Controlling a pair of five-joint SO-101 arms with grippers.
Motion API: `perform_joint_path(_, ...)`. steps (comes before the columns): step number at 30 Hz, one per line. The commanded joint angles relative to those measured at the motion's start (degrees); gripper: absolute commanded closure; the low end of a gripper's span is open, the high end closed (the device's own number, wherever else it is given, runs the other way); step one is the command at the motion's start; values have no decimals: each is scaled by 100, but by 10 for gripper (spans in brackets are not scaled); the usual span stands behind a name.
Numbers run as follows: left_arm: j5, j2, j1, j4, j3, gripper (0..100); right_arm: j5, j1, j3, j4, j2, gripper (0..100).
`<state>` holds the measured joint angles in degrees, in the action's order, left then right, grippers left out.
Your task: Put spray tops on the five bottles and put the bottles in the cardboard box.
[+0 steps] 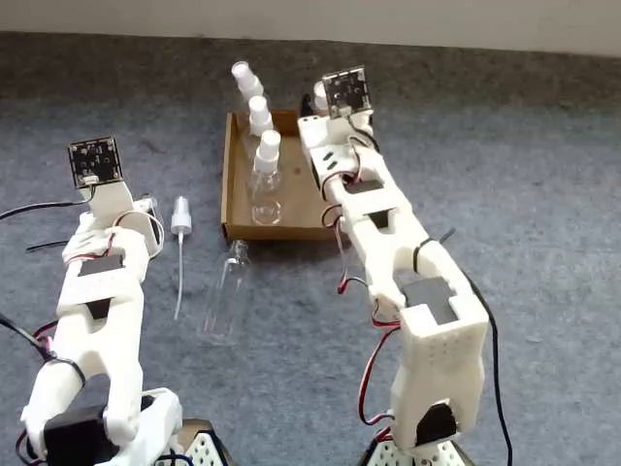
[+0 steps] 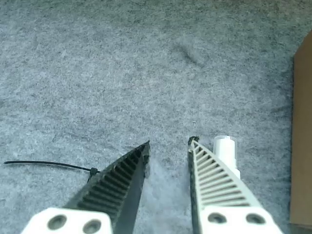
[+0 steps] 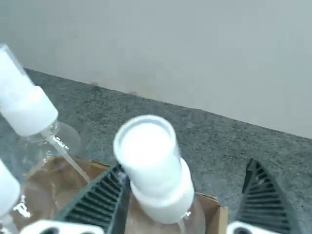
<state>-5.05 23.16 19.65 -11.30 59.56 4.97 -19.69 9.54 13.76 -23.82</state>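
Brown cardboard box (image 1: 229,175), upper centre, holds capped clear bottles (image 1: 264,180); the right hand (image 3: 185,165) gapes around one. An uncapped clear bottle (image 1: 225,291) and loose white spray top (image 1: 180,218) lie lower left, by the left hand (image 2: 169,144), also spread.

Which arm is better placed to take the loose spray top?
Left. The left gripper, open, is beside the spray top; the right gripper is at the box, around a capped bottle.
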Motion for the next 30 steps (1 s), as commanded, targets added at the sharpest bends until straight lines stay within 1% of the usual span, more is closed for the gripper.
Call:
perform_joint_path(1, -35, 13, 48, 123, -286, 870, -53, 48, -391, -277, 716, 717)
perform_joint_path(12, -35, 13, 48, 123, -286, 870, -53, 66, -400, -1147, 1868, 717)
perform_joint_path(16, -35, 13, 48, 123, -286, 870, -53, 40, -400, -1710, 2519, 717)
perform_joint_path(21, -35, 13, 57, 123, -286, 870, -62, -171, -400, -2897, 3415, 717)
perform_joint_path(25, -35, 13, 57, 123, -268, 870, -62, -681, -400, -4040, 4048, 717)
perform_joint_path(29, -35, 13, 66, 123, -268, 870, -70, -1358, -400, -5420, 4523, 717)
perform_joint_path(30, -35, 13, 66, 123, -268, 870, -185, -1525, -400, -5719, 4593, 717)
